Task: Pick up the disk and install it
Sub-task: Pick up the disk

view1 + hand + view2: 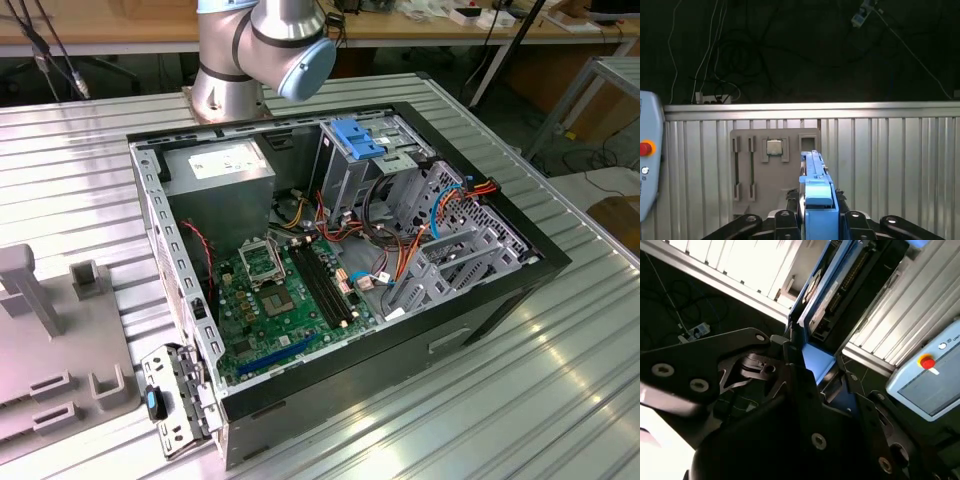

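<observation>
Ribbed table [520,400] bears open case [455,340]; claw [817,209] clamps disk [812,170].

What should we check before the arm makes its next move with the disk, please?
1. Grip on the disk: ok. The gripper is shut on it, with a finger on either side in the first wrist view.
2. Disk clear of the grey tray: cannot tell. The tray shows beyond the disk, but the gap is unclear.
3. The computer case open: ok. Its inside shows in the exterior view.
4. Slot in the silver cage free: cannot tell.
5. Loose cables away from the cage: not ok. They bunch right beside it.
</observation>
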Robot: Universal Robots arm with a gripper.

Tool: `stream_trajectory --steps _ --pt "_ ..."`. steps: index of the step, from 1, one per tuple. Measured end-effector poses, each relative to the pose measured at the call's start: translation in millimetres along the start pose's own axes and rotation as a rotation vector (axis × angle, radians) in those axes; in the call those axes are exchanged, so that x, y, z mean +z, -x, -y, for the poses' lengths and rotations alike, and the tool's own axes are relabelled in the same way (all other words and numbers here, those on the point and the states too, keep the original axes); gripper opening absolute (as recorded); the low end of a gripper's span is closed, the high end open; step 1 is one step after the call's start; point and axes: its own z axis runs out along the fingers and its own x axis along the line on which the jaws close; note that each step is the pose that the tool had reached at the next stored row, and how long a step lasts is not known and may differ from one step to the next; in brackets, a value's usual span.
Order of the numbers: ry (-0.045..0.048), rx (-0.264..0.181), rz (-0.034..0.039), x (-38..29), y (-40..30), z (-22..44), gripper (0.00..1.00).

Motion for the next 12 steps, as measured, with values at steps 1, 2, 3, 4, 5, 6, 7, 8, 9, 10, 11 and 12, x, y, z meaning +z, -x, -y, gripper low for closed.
stream_trajectory --steps 1,2,3,4,5,6,7,8,9,10,11,12 --pt "0.0001 0.000 -0.0001 -7.0 -0.1 0.1 0.37" --pt "0.0001 0.000 0.0000 -15.4 -0.1 0.4 0.37" --pt "0.0002 0.000 -0.0001 -21.7 -0.1 0.6 0.37" --pt "0.0001 0.000 -0.0001 -27.4 -0.1 0.8 0.37" --pt "0.0000 0.000 0.0000 -34.6 -0.2 1.0 0.37" --pt "0.0000 0.000 0.0000 -44.8 -0.2 1.3 0.37" --pt "0.0000 0.000 0.0000 -50.1 -0.3 1.5 0.37" --pt "0.0001 0.000 0.0000 -55.0 -0.3 1.6 0.37" --pt "0.0003 0.000 -0.0001 -60.7 -0.3 1.8 0.37" --pt "0.0000 0.000 0.0001 -60.6 -0.3 1.6 0.37" --pt "0.0001 0.000 0.0000 -60.6 -0.4 1.4 0.37" --pt "-0.0001 0.000 0.0001 -60.6 -0.3 1.6 0.37"
